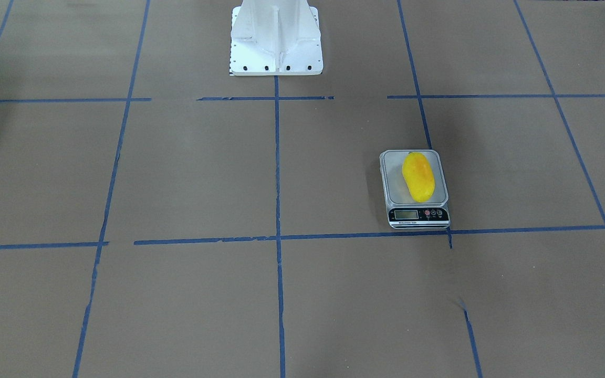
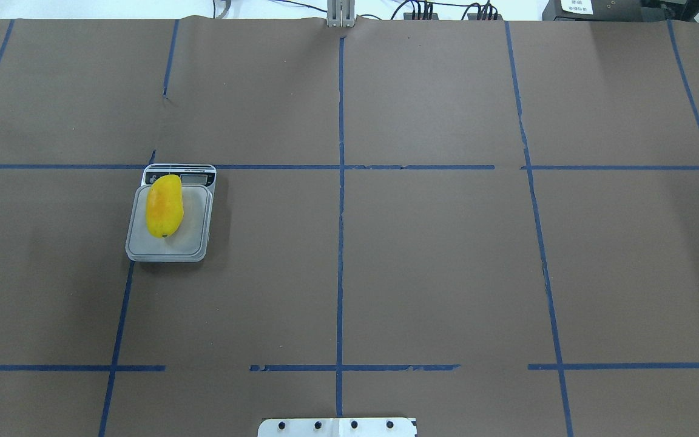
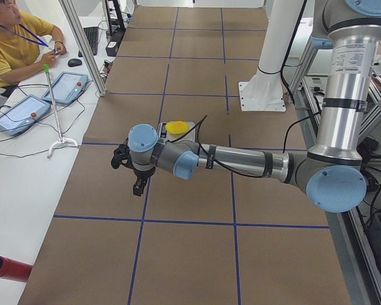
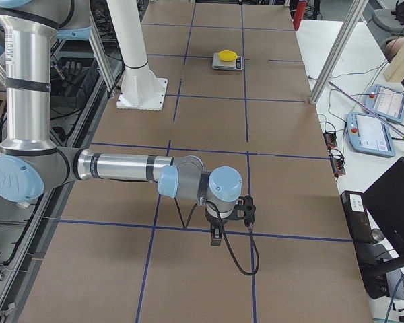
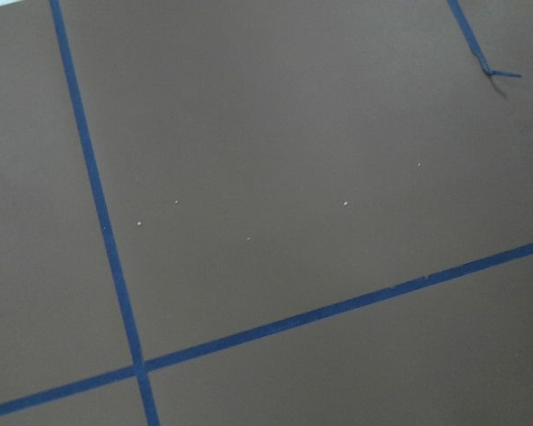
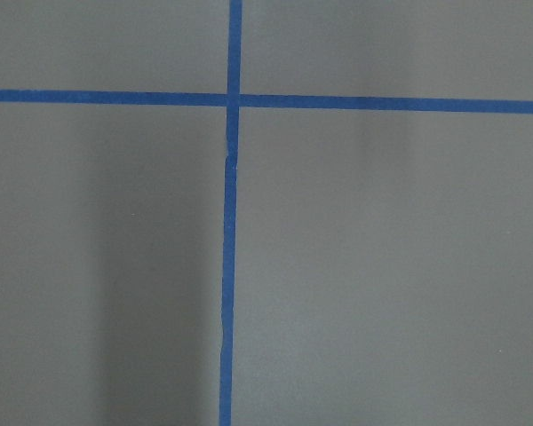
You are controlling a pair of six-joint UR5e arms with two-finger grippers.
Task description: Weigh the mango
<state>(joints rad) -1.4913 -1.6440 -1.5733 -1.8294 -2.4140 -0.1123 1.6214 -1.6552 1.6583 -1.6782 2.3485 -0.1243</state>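
Note:
The yellow mango (image 1: 418, 177) lies lengthwise on the platform of the small kitchen scale (image 1: 418, 214), apart from both arms. It also shows in the overhead view (image 2: 164, 206) on the scale (image 2: 195, 246) at the table's left. My left gripper (image 3: 139, 186) shows only in the exterior left view, hanging over bare table short of the scale; I cannot tell if it is open or shut. My right gripper (image 4: 217, 235) shows only in the exterior right view, far from the scale (image 4: 227, 62); its state is also unclear. Both wrist views show only brown paper and blue tape.
The white robot pedestal (image 1: 276, 42) stands at the table's middle edge. An operator (image 3: 13, 44) sits beside the table with control tablets (image 3: 19, 113). A metal post (image 3: 82, 44) stands at the table's side, and more tablets (image 4: 370, 138) lie on the other side.

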